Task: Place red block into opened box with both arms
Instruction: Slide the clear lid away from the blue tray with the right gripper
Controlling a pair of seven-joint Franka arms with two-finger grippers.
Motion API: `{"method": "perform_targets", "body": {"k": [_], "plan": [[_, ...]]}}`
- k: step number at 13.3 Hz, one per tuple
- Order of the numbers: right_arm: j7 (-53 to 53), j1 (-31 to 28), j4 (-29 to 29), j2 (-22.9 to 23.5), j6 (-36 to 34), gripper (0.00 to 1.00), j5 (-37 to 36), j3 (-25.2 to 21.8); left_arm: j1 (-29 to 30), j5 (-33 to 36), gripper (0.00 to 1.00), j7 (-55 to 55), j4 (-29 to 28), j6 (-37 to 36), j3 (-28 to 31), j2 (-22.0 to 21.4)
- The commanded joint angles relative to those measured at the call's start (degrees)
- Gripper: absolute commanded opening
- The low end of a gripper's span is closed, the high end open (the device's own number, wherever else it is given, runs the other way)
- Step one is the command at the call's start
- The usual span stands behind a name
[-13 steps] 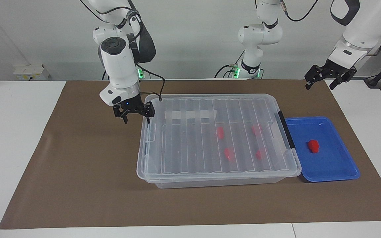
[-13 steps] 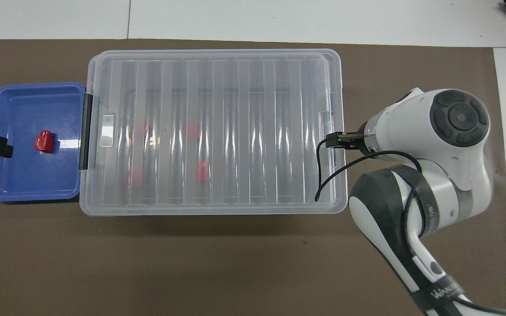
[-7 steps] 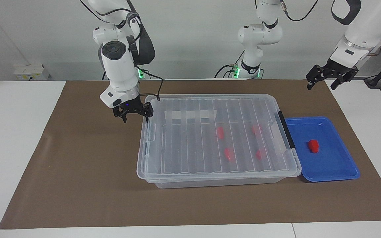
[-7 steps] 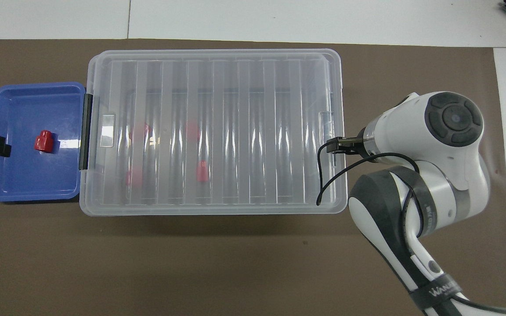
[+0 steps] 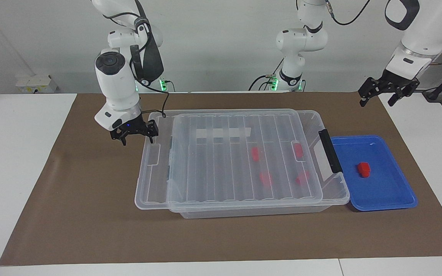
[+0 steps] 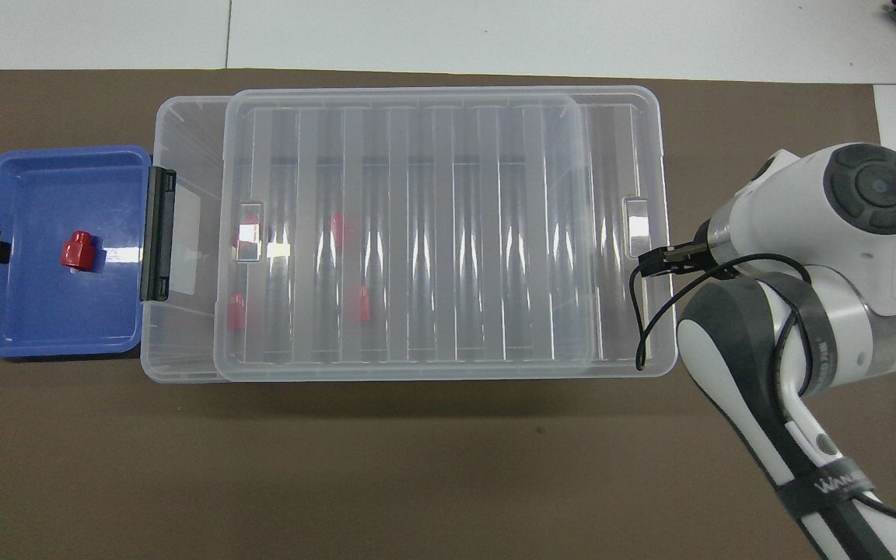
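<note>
Right claw (image 5: 134,132) spread wide, one finger hooked at the lid (image 5: 225,161) edge, gripping nothing. Lid sits partly slid toward the right arm's end; box (image 5: 336,191) open only in a strip by the black handle (image 5: 330,150). Pull level and straight until the gap takes a claw. Left claw (image 5: 388,90) open, empty, waiting high. Block (image 5: 363,169) in the blue tray (image 5: 390,203), beside the handle.

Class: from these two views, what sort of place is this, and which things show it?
Probably a robotics lab or test bench: two white arms bolted at a plain table, a brown mat marking the work area, and staged props, a clear box and blue tray with a red block.
</note>
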Motion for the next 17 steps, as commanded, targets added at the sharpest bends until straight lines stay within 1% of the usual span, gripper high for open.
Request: {"method": "perform_targets", "body": {"k": [1, 2, 4, 6, 9, 10, 12, 15, 17], "plan": [[-6.68, -2.65, -1.59, -1.59, -0.83, 1.00, -1.80, 0.44, 1.99, 0.94, 1.00, 0.21, -7.59, 9.24, -0.29, -0.87], [-9.24, -3.53, -1.59, -1.77, -1.35, 1.00, -1.80, 0.44, 3.30, 0.94, 1.00, 0.74, -8.74, 11.88, -0.29, 0.01], [-13.11, -5.03, -1.59, -1.94, -2.06, 1.00, -1.80, 0.44, 4.54, 0.94, 1.00, 1.09, -9.28, 16.11, -0.29, 3.96], [-19.95, -7.14, -1.59, -1.94, -2.49, 1.00, -1.80, 0.44, 6.56, 0.94, 1.00, 1.18, -9.98, 20.85, -0.29, 7.56], [-27.26, -8.90, -1.50, -1.94, -2.24, 1.00, -1.80, 0.44, 6.92, 0.85, 1.00, 0.66, -18.39, 30.42, -0.29, 7.93], [-29.11, -9.25, -1.50, -1.86, -2.15, 1.00, -1.80, 0.44, 7.09, 0.85, 1.00, 0.57, -19.38, 32.63, -0.29, 8.97], [-34.02, -10.83, -1.42, -1.77, -1.62, 1.00, -1.80, 0.44, 7.97, 0.85, 1.00, 0.83, -19.47, 34.84, -0.29, 12.66], [-41.76, -12.85, -1.42, -1.77, -1.53, 1.00, -1.80, 0.44, 8.59, 0.85, 0.98, 3.37, -19.56, 36.25, -0.29, 15.91], [-42.40, -12.86, -0.89, -1.51, -1.53, 1.00, -1.72, 0.53, 8.59, 0.85, 0.98, 5.57, -19.56, 37.39, -0.29, 17.85]]}}
